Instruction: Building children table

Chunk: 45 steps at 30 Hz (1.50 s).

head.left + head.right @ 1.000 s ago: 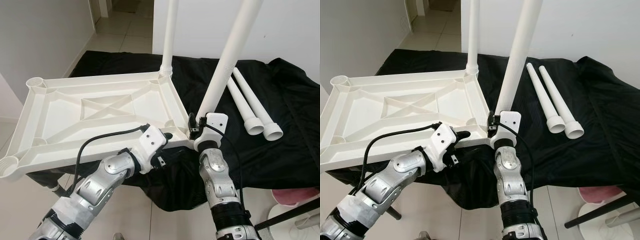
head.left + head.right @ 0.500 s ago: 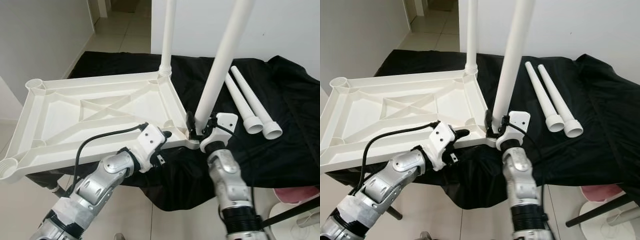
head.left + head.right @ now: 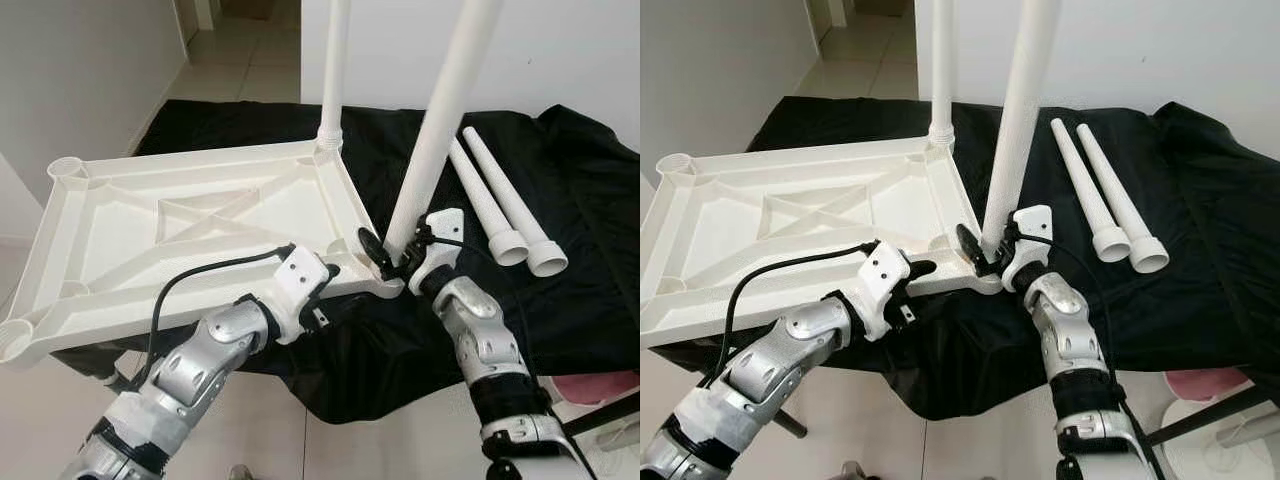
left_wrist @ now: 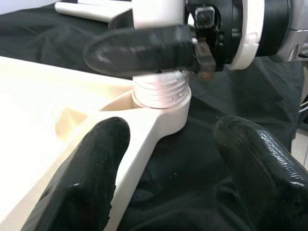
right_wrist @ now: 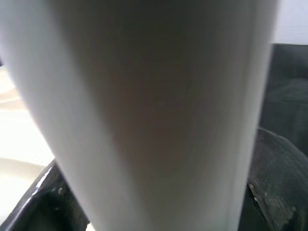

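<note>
lying upside down on a black cloth (image 3: 560,290): white tabletop (image 3: 190,235), ribbed underside up. left gripper (image 3: 325,275) at near edge, fingers (image 4: 98,163) parted, one finger against rim. far-corner leg (image 3: 333,70) upright in its socket. near-corner leg (image 3: 440,120) tilted, threaded end in corner socket (image 4: 161,103), clasped low by right gripper (image 3: 385,255), fingers closed around it. two loose legs (image 3: 505,210) side by side on cloth, close together.

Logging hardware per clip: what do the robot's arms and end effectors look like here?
Both arms are silver, segmented metal with black joint rings. The left end effector and right end effector each have a white wrist housing and two long, rounded black fingers. A black cable loops along the left arm; a thinner one runs by the right wrist.
</note>
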{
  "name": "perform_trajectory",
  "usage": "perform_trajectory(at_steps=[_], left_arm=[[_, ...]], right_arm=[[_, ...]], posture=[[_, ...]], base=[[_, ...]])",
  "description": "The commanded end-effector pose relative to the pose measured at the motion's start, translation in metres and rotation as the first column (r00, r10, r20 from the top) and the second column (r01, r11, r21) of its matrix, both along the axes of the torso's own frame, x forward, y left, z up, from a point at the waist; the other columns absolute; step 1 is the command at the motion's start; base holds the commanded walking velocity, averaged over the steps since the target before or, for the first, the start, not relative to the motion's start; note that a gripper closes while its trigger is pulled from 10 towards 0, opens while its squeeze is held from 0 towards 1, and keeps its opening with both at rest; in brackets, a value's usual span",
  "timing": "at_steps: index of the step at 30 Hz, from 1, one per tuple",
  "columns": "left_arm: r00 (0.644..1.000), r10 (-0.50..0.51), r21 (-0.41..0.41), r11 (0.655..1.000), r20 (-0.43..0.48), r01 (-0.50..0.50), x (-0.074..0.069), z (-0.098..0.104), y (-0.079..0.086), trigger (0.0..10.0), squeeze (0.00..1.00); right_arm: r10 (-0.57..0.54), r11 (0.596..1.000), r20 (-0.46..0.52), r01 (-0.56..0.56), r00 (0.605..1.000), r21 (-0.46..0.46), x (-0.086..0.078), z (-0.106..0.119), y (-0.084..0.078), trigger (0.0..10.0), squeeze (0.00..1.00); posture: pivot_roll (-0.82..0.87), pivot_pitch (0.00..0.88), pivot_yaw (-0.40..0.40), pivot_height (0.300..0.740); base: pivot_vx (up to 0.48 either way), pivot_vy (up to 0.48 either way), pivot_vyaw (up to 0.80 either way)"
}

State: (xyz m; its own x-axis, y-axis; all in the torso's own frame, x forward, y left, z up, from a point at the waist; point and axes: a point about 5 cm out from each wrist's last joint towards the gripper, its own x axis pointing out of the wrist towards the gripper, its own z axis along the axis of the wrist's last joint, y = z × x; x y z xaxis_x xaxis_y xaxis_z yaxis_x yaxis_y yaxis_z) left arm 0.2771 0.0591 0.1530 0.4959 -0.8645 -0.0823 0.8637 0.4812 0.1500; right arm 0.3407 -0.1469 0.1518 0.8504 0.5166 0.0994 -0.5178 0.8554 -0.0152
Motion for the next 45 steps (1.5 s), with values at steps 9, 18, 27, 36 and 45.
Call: perform_trajectory(at_steps=[9,18,27,36,45], left_arm=[[0.997,-0.077,0.015,0.997,-0.009,0.077,-0.004,0.001,0.000,10.0,0.00],[0.998,-0.060,0.002,0.998,0.028,0.060,-0.004,-0.002,-0.004,10.0,0.00],[0.997,-0.076,-0.001,0.997,0.018,0.076,-0.006,-0.006,-0.010,10.0,0.00],[0.994,-0.112,0.010,0.994,0.021,0.112,-0.007,-0.007,-0.012,10.0,0.00],[0.998,-0.069,0.047,0.997,0.000,0.069,-0.003,-0.012,-0.008,10.0,0.00]], right_arm=[[0.078,0.996,-0.025,-0.079,0.997,-0.049,0.003,-0.007,-0.002,10.0,0.00],[0.100,0.994,-0.025,-0.101,0.995,-0.037,0.004,-0.010,-0.004,10.0,0.00],[0.104,0.993,-0.036,-0.106,0.994,-0.049,0.001,-0.019,-0.007,0.0,0.00],[0.068,0.996,-0.043,-0.071,0.997,-0.054,-0.001,-0.023,-0.014,10.0,0.00],[-0.004,0.999,-0.030,0.002,1.000,-0.043,0.000,-0.022,-0.017,10.0,0.00]], posture=[[0.02,0.054,-0.013,0.740],[0.01,0.043,-0.036,0.740],[0.00,0.000,-0.047,0.740],[-0.01,0.000,-0.041,0.740],[-0.01,0.013,-0.035,0.740]], base=[[0.000,0.000,0.00],[0.000,0.000,0.00],[0.000,0.000,0.00],[0.000,0.000,0.00],[0.000,0.000,0.00]])
